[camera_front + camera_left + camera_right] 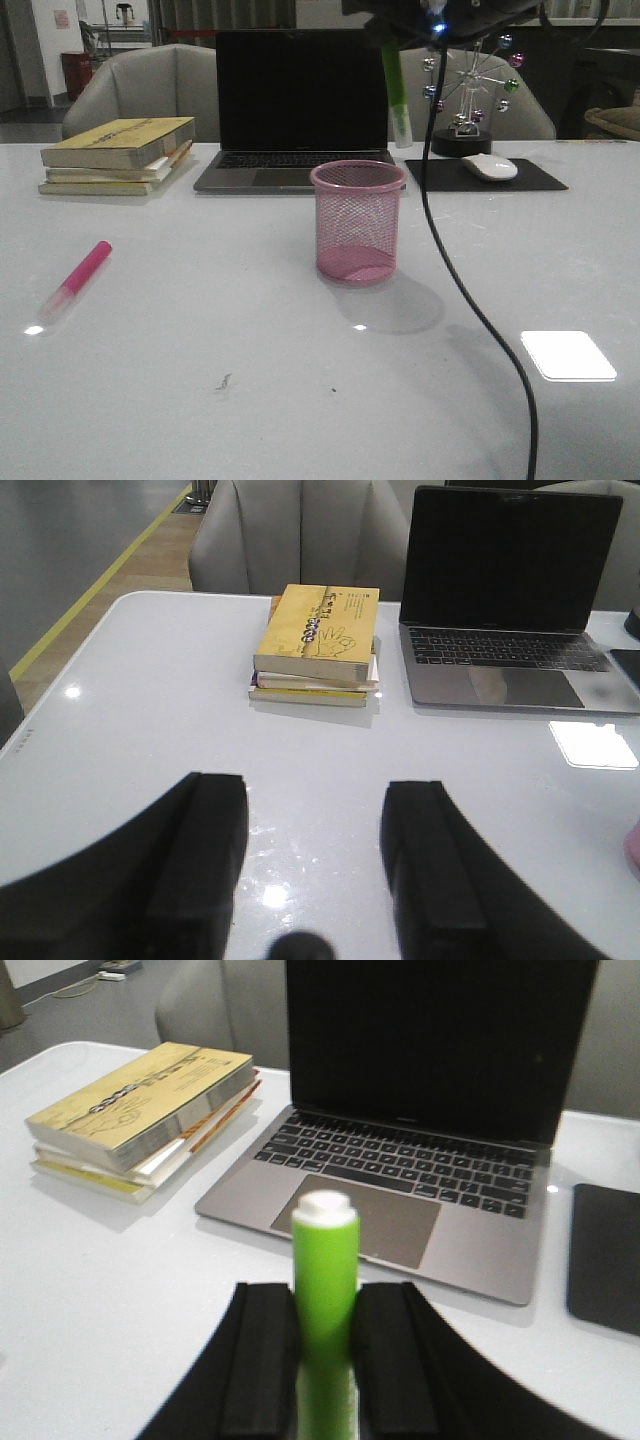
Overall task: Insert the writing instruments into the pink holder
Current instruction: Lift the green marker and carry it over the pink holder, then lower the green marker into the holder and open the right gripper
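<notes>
Right wrist view has the right gripper (325, 1360) clamped on the lime green marker (325, 1300), hanging above and behind the pink holder (358, 221); it's probably light, stiff, slick plastic, so mid-barrel grip seems smartest, left gripper (312, 865) gaping empty.

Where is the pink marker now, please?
In the front view the pink marker lies flat on the table's left side, well left of the pink holder and nearer the camera than the stacked books.

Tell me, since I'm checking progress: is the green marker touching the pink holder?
Apart. Front view: green marker hangs from the right gripper, above the pink holder.
</notes>
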`<control>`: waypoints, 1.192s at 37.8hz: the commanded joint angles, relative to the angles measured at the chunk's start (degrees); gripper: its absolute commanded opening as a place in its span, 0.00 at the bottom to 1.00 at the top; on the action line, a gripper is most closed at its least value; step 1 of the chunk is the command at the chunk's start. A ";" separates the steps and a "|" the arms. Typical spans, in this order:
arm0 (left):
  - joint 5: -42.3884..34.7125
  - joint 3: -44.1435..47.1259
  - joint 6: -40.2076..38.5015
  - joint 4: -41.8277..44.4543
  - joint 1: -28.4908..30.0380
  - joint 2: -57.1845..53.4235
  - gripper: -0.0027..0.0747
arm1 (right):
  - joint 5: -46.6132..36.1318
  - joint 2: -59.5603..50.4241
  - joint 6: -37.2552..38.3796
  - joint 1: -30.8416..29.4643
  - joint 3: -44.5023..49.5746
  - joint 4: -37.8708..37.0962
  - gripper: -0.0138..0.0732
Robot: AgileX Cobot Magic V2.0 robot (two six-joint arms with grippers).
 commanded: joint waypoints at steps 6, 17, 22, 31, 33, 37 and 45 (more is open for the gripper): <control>-4.22 -1.62 -0.11 -0.57 0.12 0.41 0.54 | -9.20 1.72 -0.32 1.06 -1.02 -1.70 0.18; -4.19 -1.62 -0.11 -0.47 0.12 0.41 0.54 | -10.66 4.89 -0.22 1.27 -1.02 -1.70 0.18; -4.19 -1.62 -0.11 -0.47 0.12 0.41 0.54 | -7.94 4.95 -0.22 1.27 -1.21 -1.40 0.18; -4.19 -1.62 -0.11 -0.47 0.12 0.41 0.54 | -8.53 5.02 -0.22 1.27 -1.21 -1.40 0.43; -4.19 -1.62 -0.11 -0.47 0.12 0.41 0.54 | -9.06 4.97 -0.22 1.27 -1.21 -1.70 0.50; -4.19 -1.62 -0.11 -0.47 0.12 0.41 0.54 | -9.55 4.69 -0.27 1.27 -1.21 -1.70 0.57; -4.19 -1.62 -0.11 -0.47 0.12 0.41 0.54 | -3.43 0.61 -1.23 1.07 -1.21 -1.70 0.57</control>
